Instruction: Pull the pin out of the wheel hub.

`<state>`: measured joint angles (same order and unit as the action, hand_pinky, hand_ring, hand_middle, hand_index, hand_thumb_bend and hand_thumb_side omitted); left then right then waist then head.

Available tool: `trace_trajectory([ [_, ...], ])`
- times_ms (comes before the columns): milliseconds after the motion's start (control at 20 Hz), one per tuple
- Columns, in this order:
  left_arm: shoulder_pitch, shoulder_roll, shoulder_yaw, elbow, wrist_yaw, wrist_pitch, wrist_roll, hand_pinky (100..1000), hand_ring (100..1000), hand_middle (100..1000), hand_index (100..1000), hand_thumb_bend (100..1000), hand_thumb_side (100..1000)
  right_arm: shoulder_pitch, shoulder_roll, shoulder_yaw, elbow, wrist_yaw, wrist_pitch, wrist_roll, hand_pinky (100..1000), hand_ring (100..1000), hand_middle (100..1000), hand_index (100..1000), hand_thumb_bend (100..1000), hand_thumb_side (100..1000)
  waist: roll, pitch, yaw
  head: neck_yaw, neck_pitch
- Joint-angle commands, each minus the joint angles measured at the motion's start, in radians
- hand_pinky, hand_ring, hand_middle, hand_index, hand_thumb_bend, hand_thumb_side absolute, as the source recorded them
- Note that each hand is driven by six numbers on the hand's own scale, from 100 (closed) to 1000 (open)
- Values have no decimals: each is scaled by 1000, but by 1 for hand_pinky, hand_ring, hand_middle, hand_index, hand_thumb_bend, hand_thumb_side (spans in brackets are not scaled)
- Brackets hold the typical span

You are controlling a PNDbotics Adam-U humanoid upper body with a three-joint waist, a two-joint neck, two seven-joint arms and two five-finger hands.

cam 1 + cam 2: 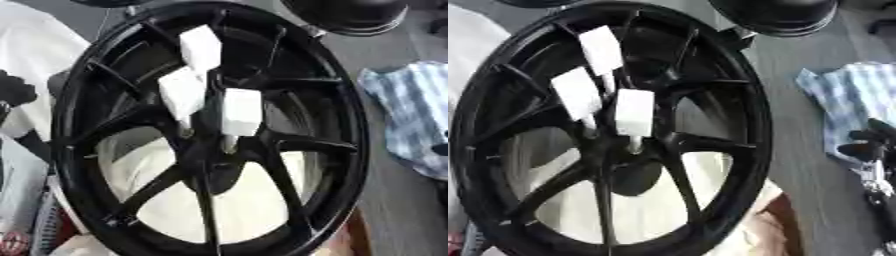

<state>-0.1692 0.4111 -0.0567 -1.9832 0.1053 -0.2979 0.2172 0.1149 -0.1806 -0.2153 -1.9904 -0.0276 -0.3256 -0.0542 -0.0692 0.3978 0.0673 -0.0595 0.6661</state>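
Pins capped with white rectangular blocks, three of them (241, 112), (182, 93), (200, 47), stand out of the centre of a glossy black multi-spoke alloy wheel hub (70, 120) that fills most of the view, standing tilted over a pale surface seen through its spokes. The nearest block sits on a thin metal stem running down to the hub's middle; the other two lie just beside it, one higher toward the rim. A blue-and-white striped cloth (859, 95) lies on the grey floor (798, 165) to the right, well apart from the wheel. The robot's right hand (870, 145) shows dark at the right edge over the cloth, away from the pins and grasping nothing that can be made out; whether its fingers are curled or relaxed I cannot tell. A dark shape at the left edge (12, 90) may be the left hand, its state likewise unclear. No pin appears withdrawn yet. To do this step well, I would judge the hand should come in between the spokes, pinch one white block on its flat faces, and draw it straight along the stem's line, not sideways, so the neighbouring blocks are left alone.
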Motion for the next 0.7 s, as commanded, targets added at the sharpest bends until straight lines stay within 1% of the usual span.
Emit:
trace_trajectory([
  [50, -16, 64, 18, -17, -7, -33, 4, 735, 701, 648, 762, 100, 604, 5, -15, -6, -10, 4, -1, -1, 686, 602, 657, 844, 100, 559, 8, -24, -1, -1, 8],
  [150, -26, 101, 21, -17, -16, -60, 0, 738, 705, 653, 766, 100, 584, 8, -19, -5, -10, 6, -1, -1, 685, 601, 656, 843, 100, 558, 13, -29, 0, 3, 15],
  [350, -40, 202, 16, -17, -51, -123, -8, 745, 710, 658, 773, 100, 557, 21, -24, -5, -10, 13, -2, -3, 686, 600, 655, 842, 100, 555, 20, -38, 2, 8, 24],
  [550, -64, 305, -4, -17, -105, -186, -49, 751, 713, 660, 777, 100, 534, 33, -31, -4, -10, 23, -5, -5, 686, 599, 655, 842, 100, 554, 30, -47, 2, 6, 27],
  [700, -84, 376, -14, -17, -144, -216, -82, 757, 715, 660, 777, 100, 484, 40, -33, -4, -10, 32, -3, -7, 687, 599, 655, 841, 100, 554, 38, -51, 3, 3, 27],
])
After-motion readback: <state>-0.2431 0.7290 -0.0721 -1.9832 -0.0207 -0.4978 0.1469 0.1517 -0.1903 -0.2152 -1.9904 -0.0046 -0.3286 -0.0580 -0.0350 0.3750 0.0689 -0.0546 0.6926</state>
